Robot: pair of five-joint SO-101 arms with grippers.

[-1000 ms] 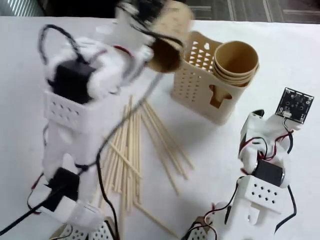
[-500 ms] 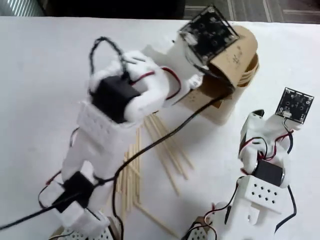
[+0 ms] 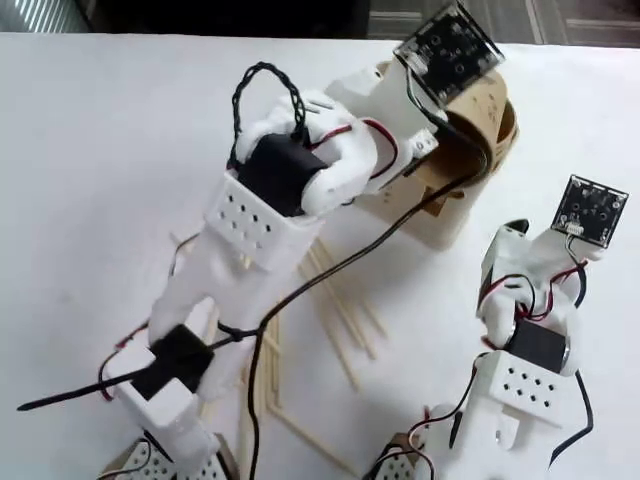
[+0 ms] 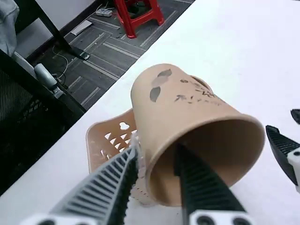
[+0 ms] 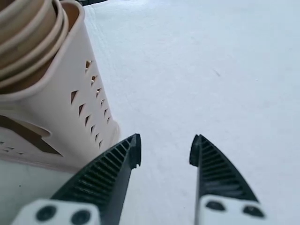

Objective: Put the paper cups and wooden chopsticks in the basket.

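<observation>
1. Toward the upper right of the high view, the left tool (image 4: 157,173) is clenched on a paper cup (image 4: 197,117), with one finger inside the rim and the other against the outer wall.
2. That cup is tipped on its side, its open mouth facing the wrist camera. It hangs above the basket (image 3: 432,218), which stands on the white desk (image 3: 100,150) in the upper right of the frame.
3. Nested inside the basket are stacked cups (image 5: 28,42), their rims rising above its wall.
4. Across the lower centre of the high view, wooden chopsticks (image 3: 335,310) lie scattered on the desk outside the basket, partly hidden beneath the left arm (image 3: 250,230).
5. At the lower right, the right tool (image 5: 164,152) is released, its fingers spread apart over bare desk, just beside the basket's perforated wall.
</observation>
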